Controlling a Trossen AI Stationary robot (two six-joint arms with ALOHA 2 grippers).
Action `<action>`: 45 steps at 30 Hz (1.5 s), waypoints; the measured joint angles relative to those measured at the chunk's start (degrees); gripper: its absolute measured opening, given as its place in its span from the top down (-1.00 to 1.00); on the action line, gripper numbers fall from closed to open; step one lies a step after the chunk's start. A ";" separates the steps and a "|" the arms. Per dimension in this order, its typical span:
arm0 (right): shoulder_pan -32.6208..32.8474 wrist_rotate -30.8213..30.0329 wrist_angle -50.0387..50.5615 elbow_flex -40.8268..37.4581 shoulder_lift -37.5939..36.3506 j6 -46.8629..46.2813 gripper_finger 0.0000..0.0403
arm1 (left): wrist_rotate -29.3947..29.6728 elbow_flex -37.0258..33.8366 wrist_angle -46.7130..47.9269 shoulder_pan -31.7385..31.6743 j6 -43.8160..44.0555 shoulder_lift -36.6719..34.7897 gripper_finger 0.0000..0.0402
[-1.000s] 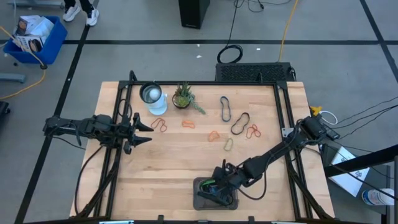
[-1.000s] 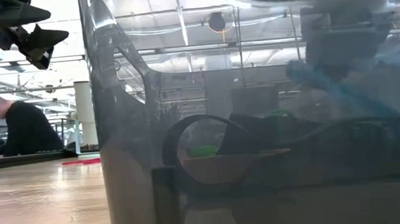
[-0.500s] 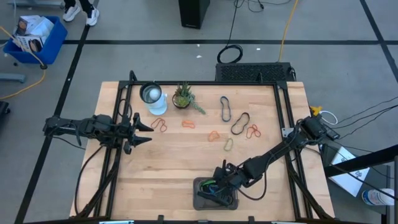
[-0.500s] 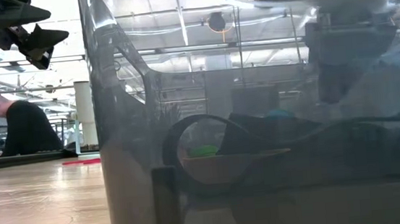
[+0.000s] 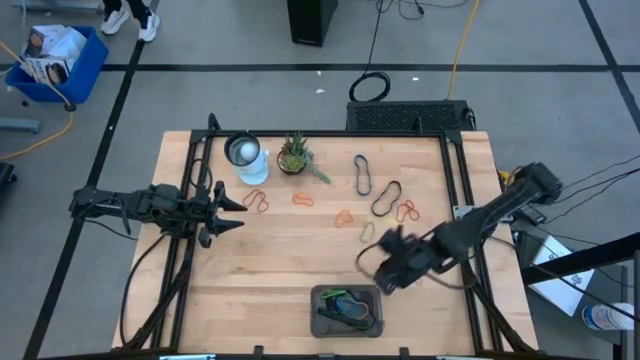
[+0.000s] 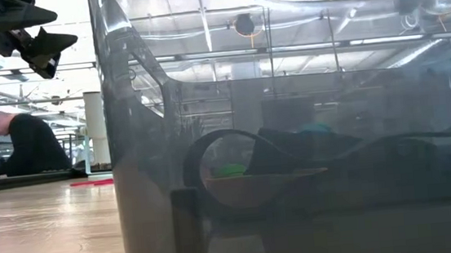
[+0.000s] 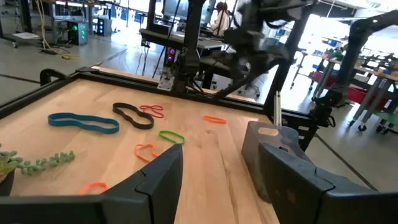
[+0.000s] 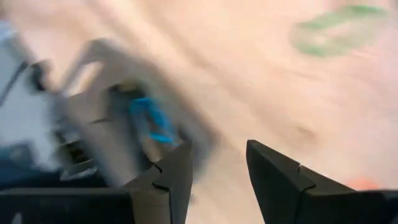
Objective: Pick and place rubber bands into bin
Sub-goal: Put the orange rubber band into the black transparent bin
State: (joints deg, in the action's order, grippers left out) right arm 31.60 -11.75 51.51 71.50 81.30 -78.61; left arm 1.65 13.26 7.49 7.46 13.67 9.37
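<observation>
Above the table's near middle, your right gripper (image 5: 385, 265) hangs in the air just past the far edge of the bin (image 5: 346, 309), its fingers (image 8: 277, 180) parted with nothing between them. Look into that small grey tray and you see bands already lying there, a blue one (image 8: 149, 118) and a green one among them. Your left gripper (image 5: 228, 210) waits at the table's left side, above the wood, jaws wide and empty. Across the far half of the table the loose rubber bands (image 5: 385, 198) are still spread out: a blue loop (image 5: 362, 174), a wavy black one, red ones, orange ones and a green one (image 5: 367, 232). Near the far left corner stand a small plant (image 5: 294, 154) and a white cup (image 5: 244, 153).
</observation>
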 joint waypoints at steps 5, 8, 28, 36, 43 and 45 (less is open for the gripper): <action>0.49 0.86 16.85 -0.07 -2.95 -14.61 0.29 | 0.00 0.00 0.01 0.00 0.02 0.00 -0.07; 0.49 3.82 18.44 -1.78 -2.61 -19.54 0.28 | 0.00 0.00 0.02 0.00 0.02 0.00 -0.07; 1.08 17.79 -23.10 -35.80 -2.19 -36.67 0.29 | 0.09 0.00 0.02 0.00 -0.44 0.00 -0.07; 1.08 17.80 -22.96 -36.27 -2.07 -36.36 0.28 | 1.43 0.00 0.02 0.02 -0.42 0.00 -0.07; 1.11 17.83 -23.22 -36.33 -2.02 -36.25 0.29 | 4.01 0.00 0.02 0.02 -0.42 0.00 -0.07; 1.11 17.84 -23.22 -36.36 -2.00 -36.24 0.29 | 4.04 0.00 0.02 0.02 -0.42 0.00 -0.07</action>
State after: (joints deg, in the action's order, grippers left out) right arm 32.71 6.09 28.29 35.14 79.30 -114.85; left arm 5.69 13.26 7.51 7.49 13.26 9.37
